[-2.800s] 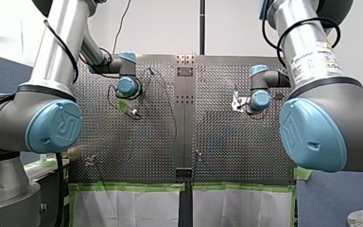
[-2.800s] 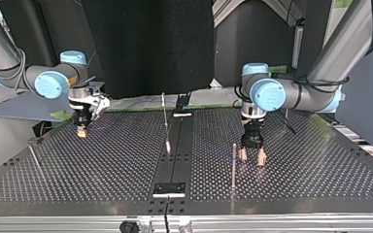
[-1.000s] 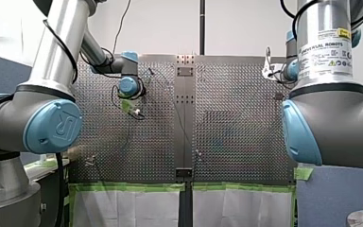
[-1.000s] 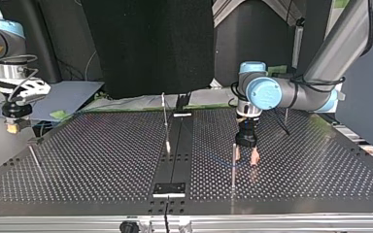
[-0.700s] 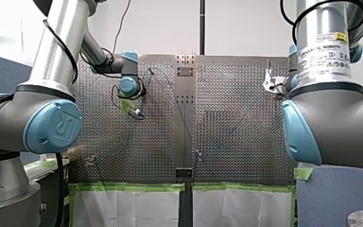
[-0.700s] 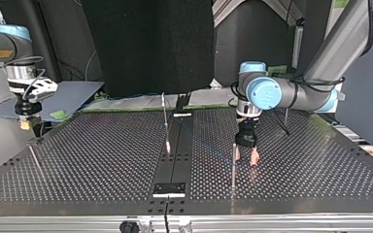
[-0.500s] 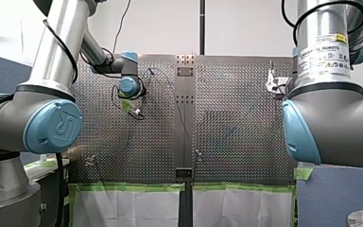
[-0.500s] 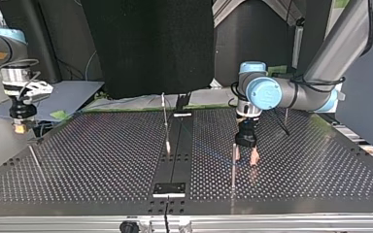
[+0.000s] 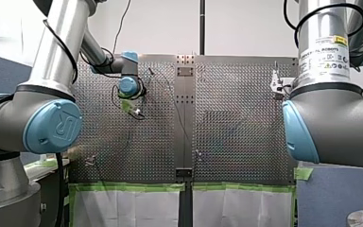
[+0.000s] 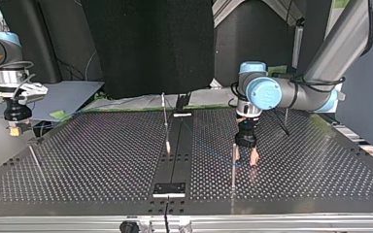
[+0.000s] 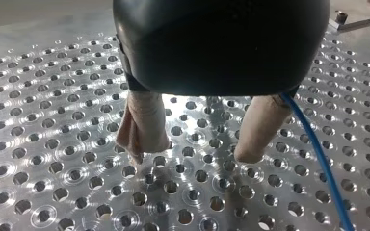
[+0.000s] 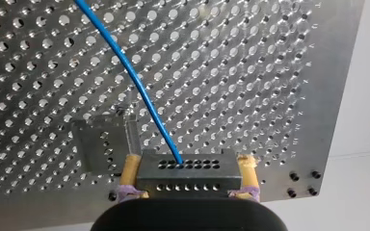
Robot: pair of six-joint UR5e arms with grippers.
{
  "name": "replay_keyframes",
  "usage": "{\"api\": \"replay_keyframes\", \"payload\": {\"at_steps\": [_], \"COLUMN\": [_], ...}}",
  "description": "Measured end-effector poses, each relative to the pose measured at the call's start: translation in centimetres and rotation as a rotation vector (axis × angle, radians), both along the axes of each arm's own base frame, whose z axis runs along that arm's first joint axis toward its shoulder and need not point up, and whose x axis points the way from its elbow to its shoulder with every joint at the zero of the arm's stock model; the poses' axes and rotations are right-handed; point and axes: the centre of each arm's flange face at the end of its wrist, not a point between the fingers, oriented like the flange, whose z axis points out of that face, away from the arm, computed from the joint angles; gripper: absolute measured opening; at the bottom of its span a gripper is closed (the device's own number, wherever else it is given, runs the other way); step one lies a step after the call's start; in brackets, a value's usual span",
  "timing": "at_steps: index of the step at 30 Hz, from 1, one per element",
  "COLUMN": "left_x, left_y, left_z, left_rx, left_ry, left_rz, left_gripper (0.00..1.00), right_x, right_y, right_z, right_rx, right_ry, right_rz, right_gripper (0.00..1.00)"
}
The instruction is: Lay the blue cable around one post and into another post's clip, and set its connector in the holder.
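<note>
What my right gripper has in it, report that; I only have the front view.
Observer: In the right wrist view, the right gripper is shut on a dark connector, with the blue cable running out of it.
Operator: Now give the left gripper's state.
Observer: In the left wrist view, the left gripper is open with nothing between its beige fingers. The cable passes outside one of them.
Operator: Place the right gripper over the table.
Observer: In the top view it is raised, near the table's far corner at the view's left.
</note>
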Motion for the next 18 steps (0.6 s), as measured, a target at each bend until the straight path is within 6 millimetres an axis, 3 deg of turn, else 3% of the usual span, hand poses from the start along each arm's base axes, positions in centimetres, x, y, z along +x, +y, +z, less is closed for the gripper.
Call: {"api": "replay_keyframes", "payload": {"at_steps": [9, 18], "left_x": [0.0, 0.0], "left_y": [0.0, 0.0], "left_z": [0.0, 0.0], "left_rx": [0.004, 0.004], "left_ry": [0.001, 0.001], "left_rz": [0.0, 0.0], "left_gripper": [1.0, 1.0], "right_x": [-1.0, -0.9], "right_y": [-1.4, -2.4], "right_z": [-2.1, -2.1], "right_rx": [0.056, 0.064], "right_ry": [0.026, 0.042], "right_rz": [-0.019, -0.016], "right_gripper": [0.0, 0.0]}}
